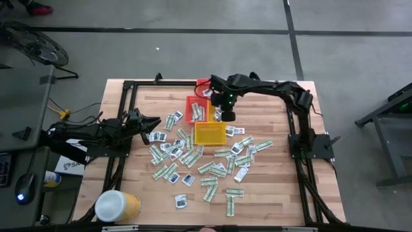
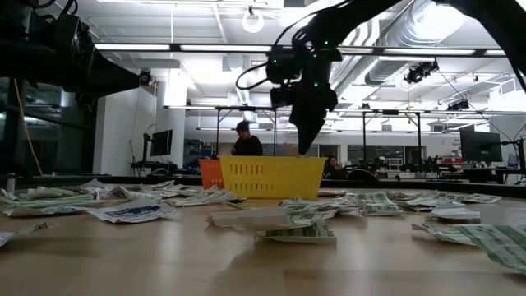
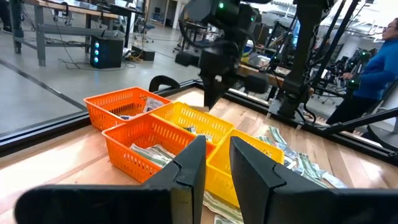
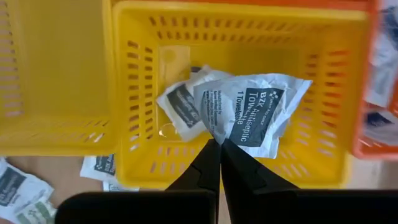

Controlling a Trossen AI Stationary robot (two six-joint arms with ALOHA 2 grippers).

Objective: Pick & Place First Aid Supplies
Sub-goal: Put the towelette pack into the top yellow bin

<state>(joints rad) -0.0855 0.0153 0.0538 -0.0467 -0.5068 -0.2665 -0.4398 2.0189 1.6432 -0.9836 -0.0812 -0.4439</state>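
Observation:
My right gripper (image 4: 219,149) points down over a yellow basket (image 4: 236,37) and is shut on a white first aid packet with dark print (image 4: 255,115). A second white packet (image 4: 179,104) lies on that basket's floor. In the low view the gripper (image 2: 306,146) stands just above the basket's rim (image 2: 271,164). Many more green-and-white and white packets (image 1: 219,164) lie flat on the wooden table. My left gripper (image 3: 217,158) waits at the table's left side (image 1: 153,122), level and open, with nothing between its fingers. My right gripper pinches the white packet by one edge (image 4: 219,135) between its two fingertips (image 4: 208,163). The fingers come from above, pointing down. The crumpled packet spreads out below the fingertips over the inside of the yellow basket; whether it touches the floor, I cannot tell.
An orange basket (image 1: 196,109) with packets, a red one (image 1: 203,86) and another yellow one (image 1: 210,133) stand packed together mid-table. A big yellow tub with a white lid (image 1: 117,206) lies at the near left. A person (image 2: 245,140) is in the room beyond.

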